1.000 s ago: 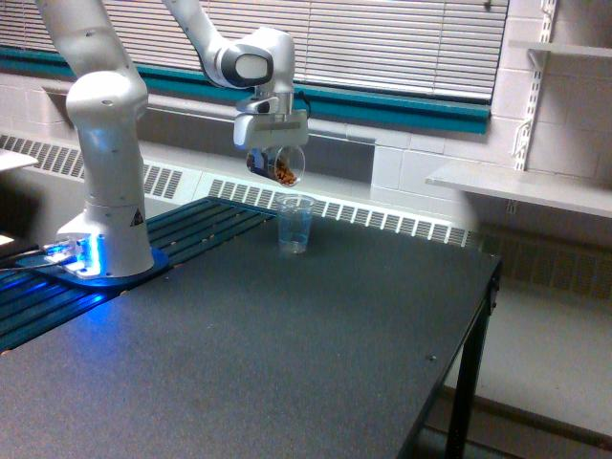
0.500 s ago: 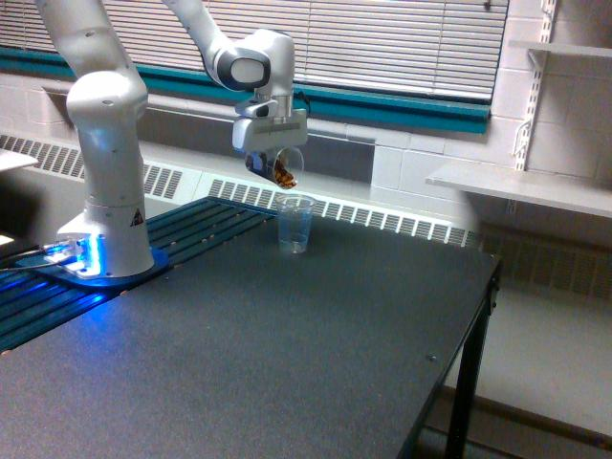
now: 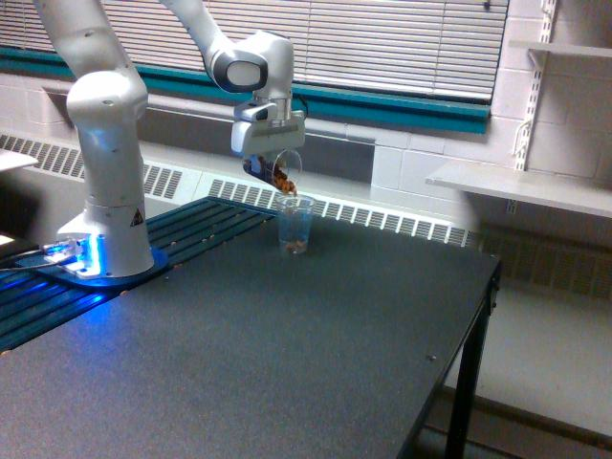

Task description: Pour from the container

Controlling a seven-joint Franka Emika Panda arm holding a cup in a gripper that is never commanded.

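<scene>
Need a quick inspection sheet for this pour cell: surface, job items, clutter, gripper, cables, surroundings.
Surface: dark table, bare apart from the receiving cup; slatted section by the arm's base.
Job's things: the container is tipped steeply, mouth down over the clear cup; brown granules at its lip and some in the cup's bottom. The cup stands upright.
Clutter: nothing seen.
Grippers: gripper shut on the container, above the cup.
Cables: dark cable at the wrist; thin leads near the blue-lit base.
Surroundings: window blinds, radiator grille along the wall, white shelves on the exterior view's right.
</scene>
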